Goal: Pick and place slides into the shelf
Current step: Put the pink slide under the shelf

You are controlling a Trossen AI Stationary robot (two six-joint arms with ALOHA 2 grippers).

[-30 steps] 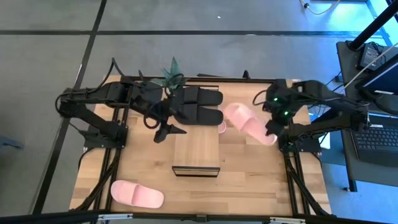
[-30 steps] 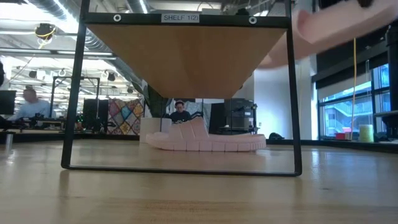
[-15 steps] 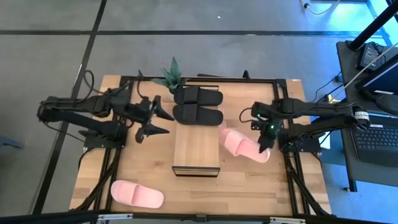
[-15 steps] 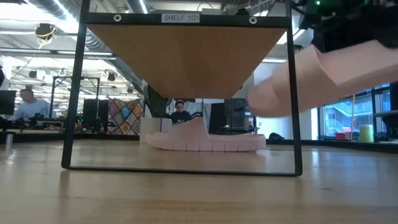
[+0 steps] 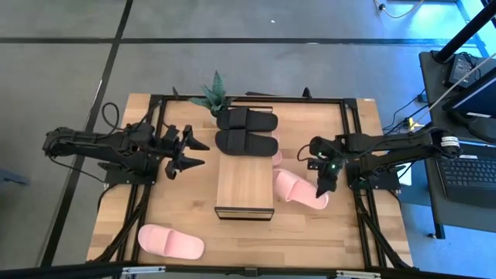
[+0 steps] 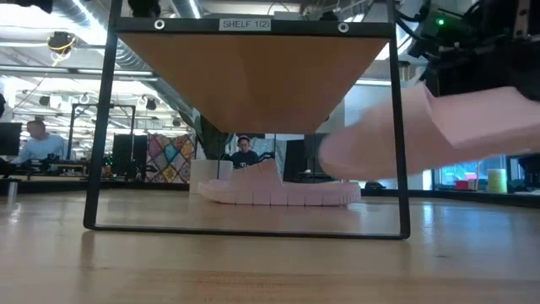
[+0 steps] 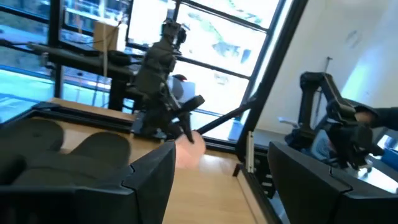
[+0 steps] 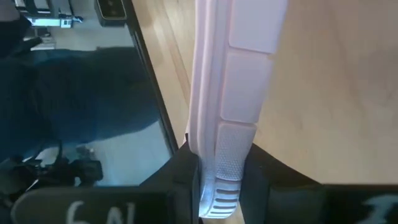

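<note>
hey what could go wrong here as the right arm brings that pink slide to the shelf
1. The right gripper pinches the held slide only by one end's edge, so the long free end could sag or slip out.
2. That free end sits close to the shelf post and could catch on it.
3. Another pink slide already lies under the shelf; the incoming one might bump it.

Black pair of slides [image 5: 246, 130] side by side on the shelf [image 5: 245, 180] top's far end, one pink slide [image 5: 298, 189] held aloft beside its right edge, another pink slide [image 5: 170, 241] flat at the near left, a third [image 6: 278, 189] under the plank
</note>
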